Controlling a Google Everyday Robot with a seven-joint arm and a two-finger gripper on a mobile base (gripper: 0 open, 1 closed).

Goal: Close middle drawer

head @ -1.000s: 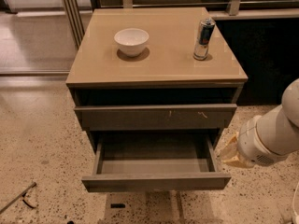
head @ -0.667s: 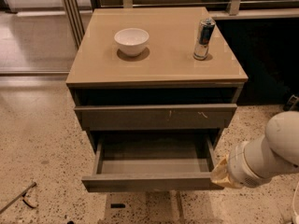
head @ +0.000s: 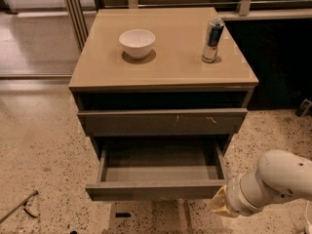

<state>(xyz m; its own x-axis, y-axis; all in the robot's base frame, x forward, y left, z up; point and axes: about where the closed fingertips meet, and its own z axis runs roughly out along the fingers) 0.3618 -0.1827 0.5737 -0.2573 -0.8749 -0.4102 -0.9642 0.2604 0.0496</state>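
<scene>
One camera view looks down on a low cabinet [head: 87, 126] with a glossy tan tabletop [head: 175, 67]. A white bowl [head: 137, 43] stands on the tabletop left of centre, and a slim metal can [head: 213, 40] stands upright towards the right edge, well apart from the bowl. Below the tabletop, the upper drawer front [head: 163, 122] carries small pale scratch marks near its right side, with a dark gap above it.

The middle drawer [head: 156, 190] sits beneath that, pulled well out towards the camera, so that its bare grey boxed interior is open to view. Its plain front panel is the part of the cabinet nearest the camera.

The tool [head: 218, 204] is at the lower right, just beside the right end of the drawer's front panel, at the tip of a rounded white arm [head: 278, 179] that enters from the right edge. The tool is pressed together; whether it touches the panel cannot be told.

The speckled floor [head: 39, 150] surrounds the cabinet, and a thin dark object [head: 19, 206] lies on it at the lower left.
</scene>
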